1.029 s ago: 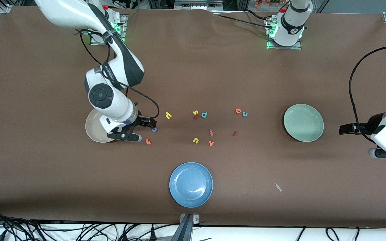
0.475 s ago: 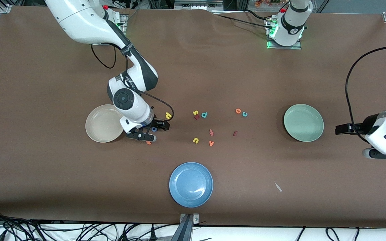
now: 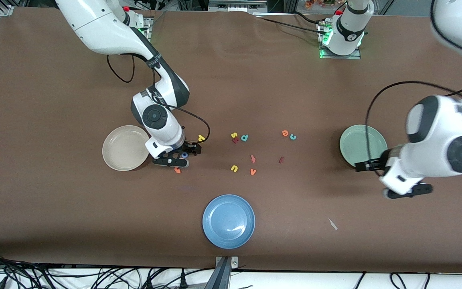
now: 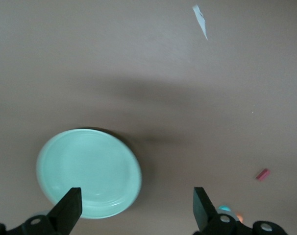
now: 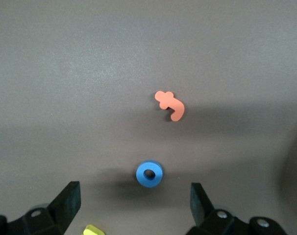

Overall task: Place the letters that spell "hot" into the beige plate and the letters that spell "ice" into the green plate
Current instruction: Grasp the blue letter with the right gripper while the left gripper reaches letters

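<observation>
Right end effector (image 3: 179, 156) sits low over the bench (image 3: 54, 208), just beside the beige plate (image 3: 125, 147) at its 3 o'clock in the front view, fingers (image 5: 65, 200) spread wide, holding nothing. The blue o (image 5: 149, 174) lies on the bench between the open fingers in the right wrist view, untouched; the orange t (image 5: 170, 105) (image 3: 177, 170) lies near it, and in the front view it sits at 6 o'clock of the end effector. Yellow h (image 3: 201, 138) is at about 2 o'clock of the end effector, close by. Beige plate has no letters in it. Left end effector (image 3: 387, 178) hangs over the bench at the 5 o'clock edge of the green plate (image 3: 359, 142), also wide open and holding nothing; the left wrist view shows the plate (image 4: 88, 172) under and between its fingers (image 4: 70, 208). Green plate has no letters in it. Mid-bench: orange e (image 3: 285, 133) and teal c (image 3: 293, 137) side by side, dark red i (image 3: 281, 159) at 6 o'clock of them, nearer the camera. Other letters: yellow s (image 3: 234, 135), teal d (image 3: 244, 138), salmon-red letter (image 3: 252, 158), yellow u (image 3: 234, 168), orange v (image 3: 253, 171). Blue plate (image 3: 228, 221) at 6 o'clock of the cluster, near the camera edge. Small white scrap (image 3: 333, 224) on the bench toward the left arm's end.
</observation>
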`<control>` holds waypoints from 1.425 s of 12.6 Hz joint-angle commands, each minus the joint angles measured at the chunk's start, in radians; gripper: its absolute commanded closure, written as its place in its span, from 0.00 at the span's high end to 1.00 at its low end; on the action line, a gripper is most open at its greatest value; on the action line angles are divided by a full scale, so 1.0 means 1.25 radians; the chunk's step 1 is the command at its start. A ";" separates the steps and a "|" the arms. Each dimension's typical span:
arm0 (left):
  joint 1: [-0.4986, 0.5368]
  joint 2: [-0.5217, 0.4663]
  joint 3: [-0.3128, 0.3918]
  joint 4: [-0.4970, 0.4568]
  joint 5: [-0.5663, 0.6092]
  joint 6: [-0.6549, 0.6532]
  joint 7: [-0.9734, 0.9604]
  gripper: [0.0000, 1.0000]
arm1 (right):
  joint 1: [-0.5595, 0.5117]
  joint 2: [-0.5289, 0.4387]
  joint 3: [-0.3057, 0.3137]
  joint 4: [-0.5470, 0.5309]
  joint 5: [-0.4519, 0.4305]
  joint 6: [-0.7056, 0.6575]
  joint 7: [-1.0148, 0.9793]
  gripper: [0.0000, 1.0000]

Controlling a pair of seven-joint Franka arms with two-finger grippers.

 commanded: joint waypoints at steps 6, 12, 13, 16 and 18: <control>-0.047 -0.024 -0.048 -0.321 -0.058 0.309 -0.343 0.93 | 0.012 0.034 -0.021 -0.025 -0.043 0.079 0.013 0.98; -0.101 -0.033 -0.062 -0.449 -0.048 0.408 -0.468 0.91 | 0.012 0.036 -0.021 -0.047 -0.054 0.105 0.028 0.74; -0.113 -0.038 -0.062 -0.472 -0.047 0.409 -0.482 0.90 | 0.012 0.036 -0.021 -0.047 -0.054 0.105 0.028 0.71; -0.135 -0.043 -0.062 -0.518 -0.047 0.432 -0.521 0.81 | 0.012 0.032 -0.021 -0.050 -0.054 0.101 0.024 0.49; -0.139 -0.041 -0.062 -0.551 -0.047 0.492 -0.528 0.74 | 0.012 0.028 -0.021 -0.056 -0.056 0.099 0.023 0.41</control>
